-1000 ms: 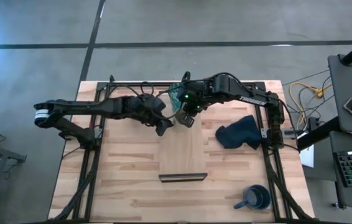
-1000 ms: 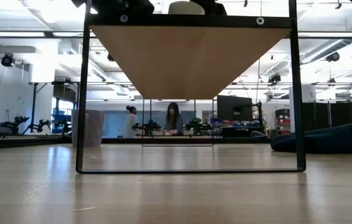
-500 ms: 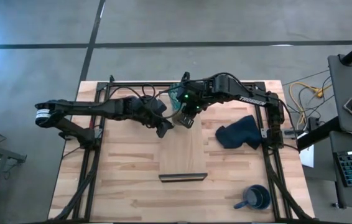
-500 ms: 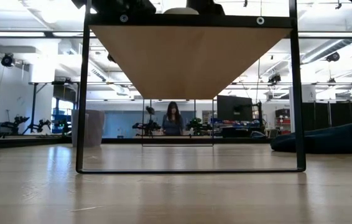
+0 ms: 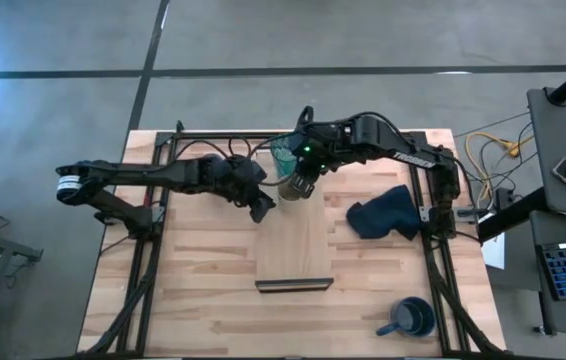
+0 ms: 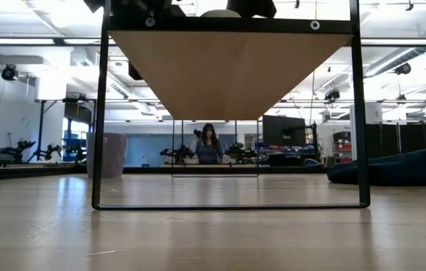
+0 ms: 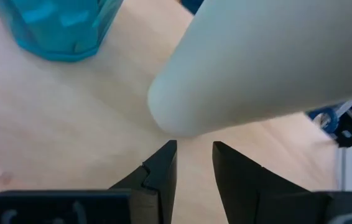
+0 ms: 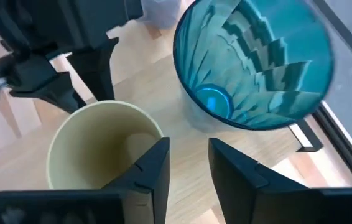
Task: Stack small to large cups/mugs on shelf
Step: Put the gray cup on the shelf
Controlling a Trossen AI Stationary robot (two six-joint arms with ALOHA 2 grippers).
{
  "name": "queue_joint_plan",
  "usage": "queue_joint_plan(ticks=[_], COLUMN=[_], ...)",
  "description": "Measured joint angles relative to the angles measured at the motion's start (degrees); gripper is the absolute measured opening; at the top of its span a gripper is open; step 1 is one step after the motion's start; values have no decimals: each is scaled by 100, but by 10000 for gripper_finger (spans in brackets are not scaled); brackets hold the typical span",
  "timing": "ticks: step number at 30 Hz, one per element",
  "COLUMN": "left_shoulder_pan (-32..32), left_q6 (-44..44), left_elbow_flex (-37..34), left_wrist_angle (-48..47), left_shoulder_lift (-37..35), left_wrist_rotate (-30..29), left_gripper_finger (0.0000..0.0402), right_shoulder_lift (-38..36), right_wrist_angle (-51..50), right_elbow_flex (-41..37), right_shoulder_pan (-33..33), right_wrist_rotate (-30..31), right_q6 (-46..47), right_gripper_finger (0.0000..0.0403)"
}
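From above, the slatted light-wood desk (image 5: 203,290) stood on a grey concrete floor (image 5: 263,35) crossed by dark seams. A long light-wood shelf board (image 5: 295,245) with a dark end edge lay across its middle. At the board's far end stood a small tan cup (image 5: 291,187) just beside a teal see-through ribbed glass (image 5: 285,155). The right gripper (image 5: 301,186) hung directly over the tan cup, while the left gripper (image 5: 263,205) sat just beside it at the board's edge. A crumpled dark navy cloth (image 5: 383,213) lay right of the board, and a wide dark blue handled mug (image 5: 410,317) stood well apart at the near right corner.

At desk level, the shelf (image 6: 228,71) showed from beneath in its dark metal frame (image 6: 101,113), a bright hall behind with a person (image 6: 208,144) far off.

The left wrist camera showed the left gripper (image 7: 193,163) with a narrow gap between its dark fingers, empty, the smooth matte tan cup (image 7: 269,68) near its tips and the glass (image 7: 58,28) farther off.

The right wrist camera showed the right gripper (image 8: 188,158) slightly parted and holding nothing, above the tan cup's open mouth (image 8: 104,146) and the faceted glass (image 8: 254,59).
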Motion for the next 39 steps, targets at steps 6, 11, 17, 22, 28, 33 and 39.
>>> queue_joint_plan(ticks=[6,11,17,22,28,33,39], left_shoulder_pan=[0,0,4,4,4,4,4], left_q6=[26,15,11,9,7,10,11], left_elbow_flex=[-15,-15,-20,-22,-22,-24,-34], left_wrist_angle=[-124,-111,-111,-108,-109,-103,-103], left_shoulder_lift=[-199,-356,-392,-390,-387,-384,-383], left_wrist_rotate=[-61,-206,-227,-237,-337,-345,-347], left_gripper_finger=[89,89,89,89,89,89,89], right_shoulder_lift=[-235,-266,-199,-186,-142,-151,-151], right_wrist_angle=[-667,-899,-1002,-1016,-780,-523,-36], right_elbow_flex=[94,-121,-328,-512,-695,-701,-708], right_shoulder_pan=[2,12,64,107,201,212,216], right_wrist_rotate=[20,-360,-472,-730,-928,-1135,-1312], right_q6=[258,427,544,667,668,601,469], right_gripper_finger=[102,93,77,66,64,63,63])
